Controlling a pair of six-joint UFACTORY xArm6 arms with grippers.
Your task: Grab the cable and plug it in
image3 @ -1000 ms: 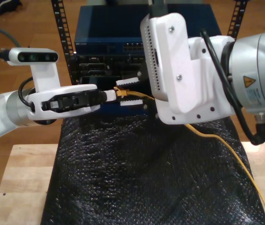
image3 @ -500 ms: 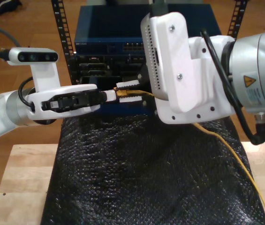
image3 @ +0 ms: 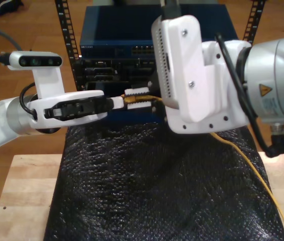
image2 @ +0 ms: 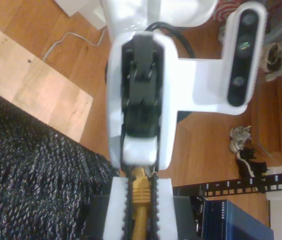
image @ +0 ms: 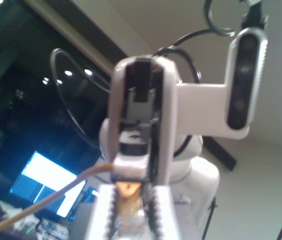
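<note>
At the rack front, my second gripper (image3: 139, 95): it reaches in from the exterior view's right. Its toothed pads (image2: 115, 210) are pressed in on the yellow boot just behind the plug, with no gap at either side.
In those jaws, the cable (image2: 141, 192): the boot end lies lengthwise between the pads, pointing at the fingertips of the other gripper. Whether the plug touches a port, I cannot tell.
Against one second ago: the two fingers stood well apart then, one above and one below the boot. Half a second ago they were nearer, and now they are drawn in onto it.
Under the ceiling, my first gripper (image: 131, 220): its pads stand close together around a blurred amber piece, so I read it as closed on the cable.
Beside those pads, the cable again (image: 46, 202): a pale yellow run leaves from the base of the fingers and slants away.
At the exterior view's right, the second gripper's arm (image3: 197, 75): its big white body hides all but the tips of the jaws and has barely shifted over the second.
Over the black mat (image3: 131, 191): the cable comes out from under that white body and trails down to the exterior view's lower right. It lies much as it did before.
Below the mat, the wooden table (image3: 26, 191): bare wood shows on both sides.
</note>
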